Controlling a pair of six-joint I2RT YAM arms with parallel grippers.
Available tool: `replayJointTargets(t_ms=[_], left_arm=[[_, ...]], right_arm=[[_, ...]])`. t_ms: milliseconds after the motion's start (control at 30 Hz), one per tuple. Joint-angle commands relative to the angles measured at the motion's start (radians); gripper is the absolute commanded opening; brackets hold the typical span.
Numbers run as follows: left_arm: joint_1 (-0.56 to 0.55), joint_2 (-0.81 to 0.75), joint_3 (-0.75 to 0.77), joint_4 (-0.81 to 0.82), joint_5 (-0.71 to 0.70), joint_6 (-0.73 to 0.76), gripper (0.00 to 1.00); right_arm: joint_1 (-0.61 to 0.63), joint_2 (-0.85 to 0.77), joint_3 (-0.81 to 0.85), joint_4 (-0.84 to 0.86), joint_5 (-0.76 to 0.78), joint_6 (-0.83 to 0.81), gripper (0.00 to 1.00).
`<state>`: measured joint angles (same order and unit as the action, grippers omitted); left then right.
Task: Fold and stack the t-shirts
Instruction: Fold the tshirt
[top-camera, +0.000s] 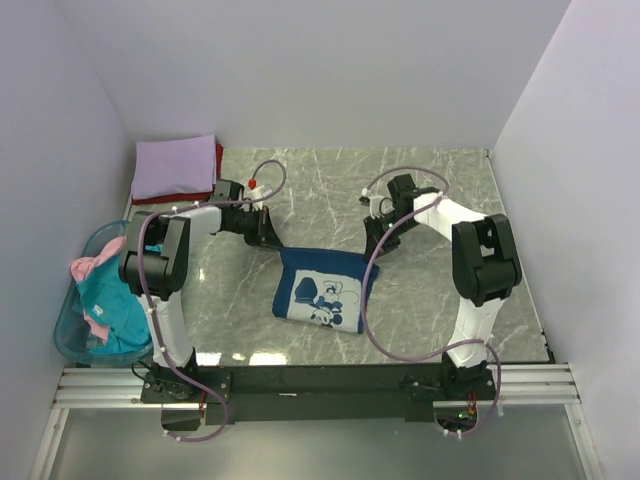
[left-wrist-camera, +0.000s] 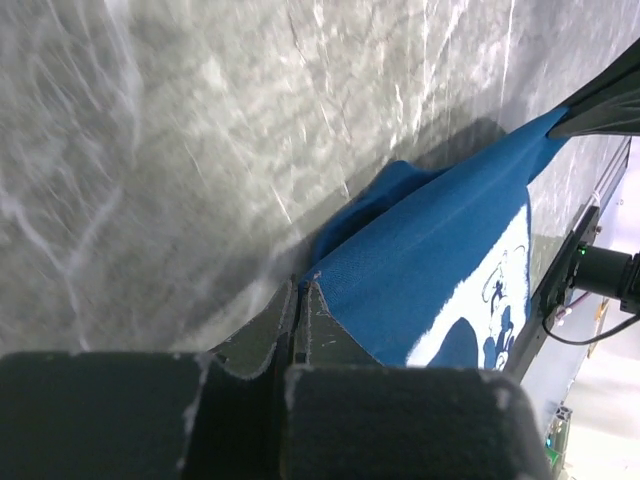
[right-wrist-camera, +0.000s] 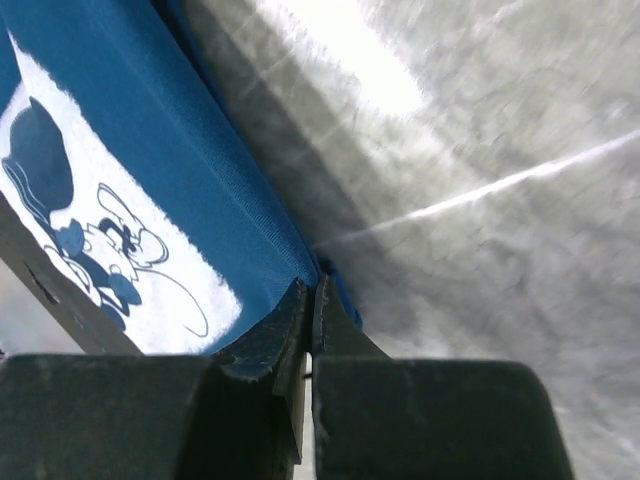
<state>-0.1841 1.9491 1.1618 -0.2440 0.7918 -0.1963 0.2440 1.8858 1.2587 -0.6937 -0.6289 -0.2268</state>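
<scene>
Two far corners of dark blue t-shirt (top-camera: 322, 290) pinched: left end effector (left-wrist-camera: 302, 292), right end effector (right-wrist-camera: 311, 288) clenched.

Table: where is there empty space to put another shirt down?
Bare table runs along the back, between the purple shirt and the right wall, and in the front right corner. The middle is crowded: the left gripper and right gripper pinch the blue shirt there.

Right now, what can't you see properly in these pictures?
Top view: the red shirt lies mostly hidden under the lavender shirt.
Top view: the teal shirt is bunched in the basket, shape unclear.
Wrist views: the blue shirt's print is cut off at picture edges.
</scene>
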Motion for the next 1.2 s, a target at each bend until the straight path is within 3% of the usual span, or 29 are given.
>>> replayJointTargets(t_ms=[0, 100, 267, 367, 400, 533, 1033, 1133, 1167], left_arm=[[0.020, 0.011, 0.064, 0.041, -0.016, 0.024, 0.01], [0.020, 0.013, 0.067, 0.045, -0.003, 0.024, 0.01], [0.018, 0.011, 0.055, 0.057, 0.012, 0.023, 0.01], [0.015, 0.013, 0.055, 0.058, 0.014, 0.021, 0.01], [0.015, 0.013, 0.056, 0.058, 0.018, 0.023, 0.01], [0.008, 0.019, 0.064, 0.055, 0.018, 0.028, 0.01], [-0.002, 0.036, 0.084, 0.058, 0.029, 0.014, 0.01], [-0.002, 0.039, 0.087, 0.058, 0.029, 0.012, 0.01], [-0.002, 0.037, 0.088, 0.060, 0.029, 0.012, 0.01]], right_arm=[[-0.017, 0.035, 0.111, -0.055, 0.035, -0.020, 0.06], [-0.017, 0.059, 0.159, -0.089, 0.024, -0.026, 0.23], [-0.015, 0.068, 0.186, -0.095, 0.028, -0.017, 0.25], [-0.015, 0.084, 0.196, -0.095, 0.026, -0.003, 0.31], [-0.017, 0.087, 0.196, -0.087, 0.038, 0.003, 0.38], [-0.017, 0.105, 0.206, -0.056, 0.043, 0.050, 0.45], [-0.015, 0.222, 0.295, -0.055, -0.043, 0.113, 0.45], [-0.015, 0.231, 0.300, -0.059, -0.068, 0.115, 0.38], [-0.015, 0.223, 0.294, -0.052, -0.071, 0.115, 0.28]])
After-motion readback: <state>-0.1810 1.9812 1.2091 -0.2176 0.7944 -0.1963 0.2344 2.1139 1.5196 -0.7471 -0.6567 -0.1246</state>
